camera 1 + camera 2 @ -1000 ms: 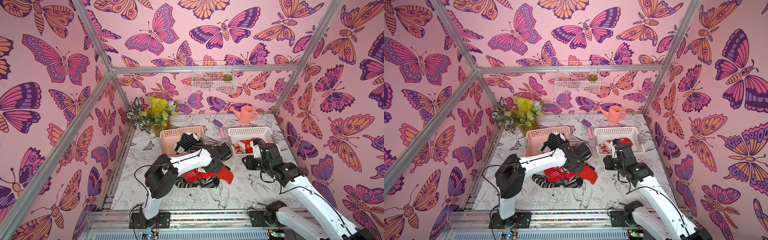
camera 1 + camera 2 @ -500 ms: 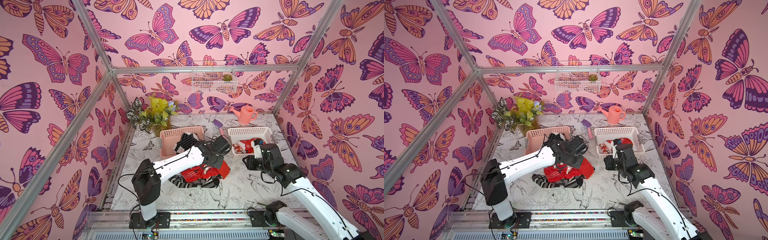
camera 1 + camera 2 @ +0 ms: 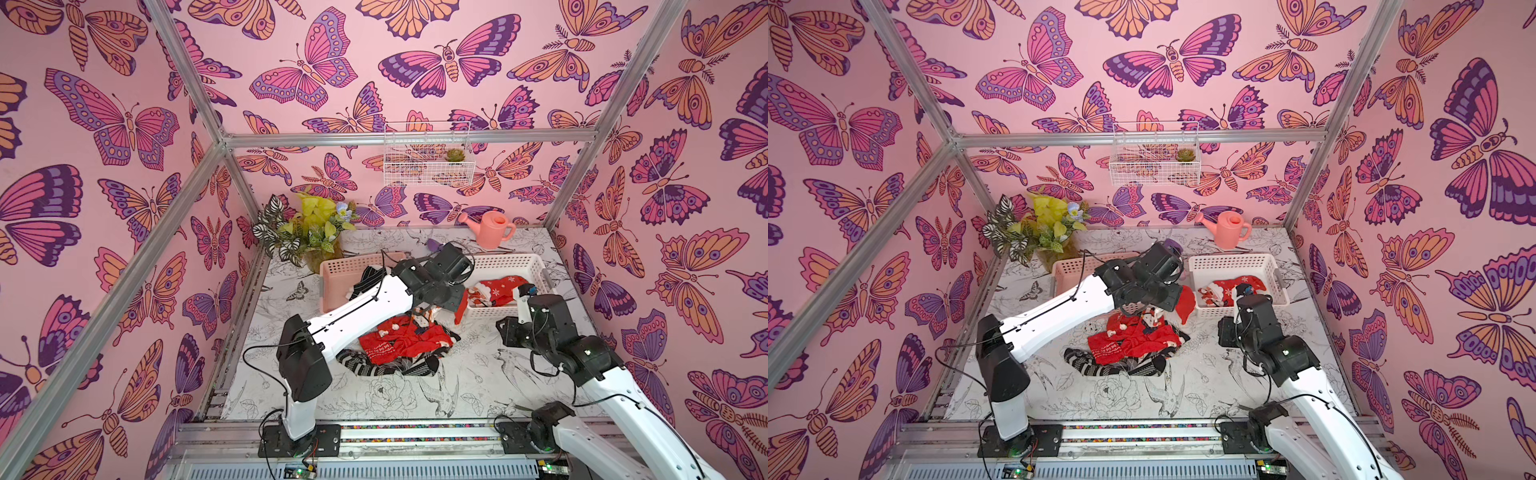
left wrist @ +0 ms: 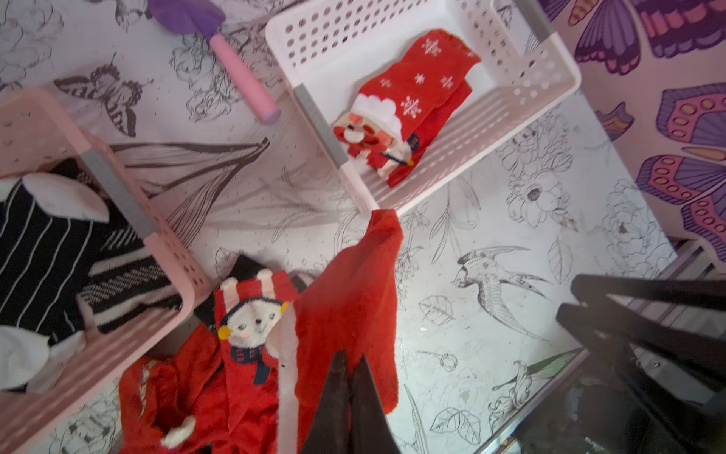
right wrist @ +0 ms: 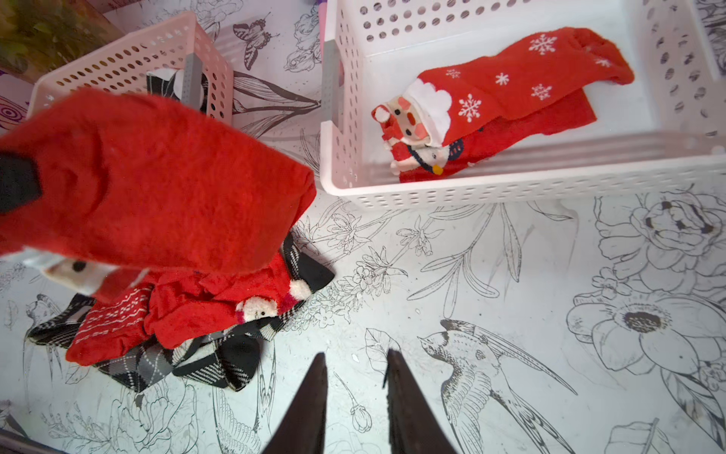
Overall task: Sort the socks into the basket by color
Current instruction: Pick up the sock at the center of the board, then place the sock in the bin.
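My left gripper [image 4: 351, 361] is shut on a red sock [image 4: 345, 298] with a white band and a face, which hangs in the air [image 3: 460, 309] just at the near left corner of the white basket [image 3: 507, 262]. Two red socks [image 3: 498, 286] with snowflakes and Santa figures lie in that basket. The pink basket [image 3: 332, 270] holds black-and-white striped socks [image 4: 47, 251]. On the table between the arms lies a pile of socks [image 3: 405, 345], red ones on top and black-and-white ones [image 3: 374, 365] beneath. My right gripper [image 5: 355, 359] hovers open over bare table to the right of the pile.
A potted plant [image 3: 307, 232] stands at the back left and a pink watering can [image 3: 490, 228] at the back right. A purple and pink trowel [image 4: 243, 78] lies between the baskets. A wire shelf [image 3: 428, 162] hangs on the back wall. Butterfly walls close in three sides.
My left arm has lifted the red sock off the pile and carried it back and right toward the white basket. The right arm has stayed put.
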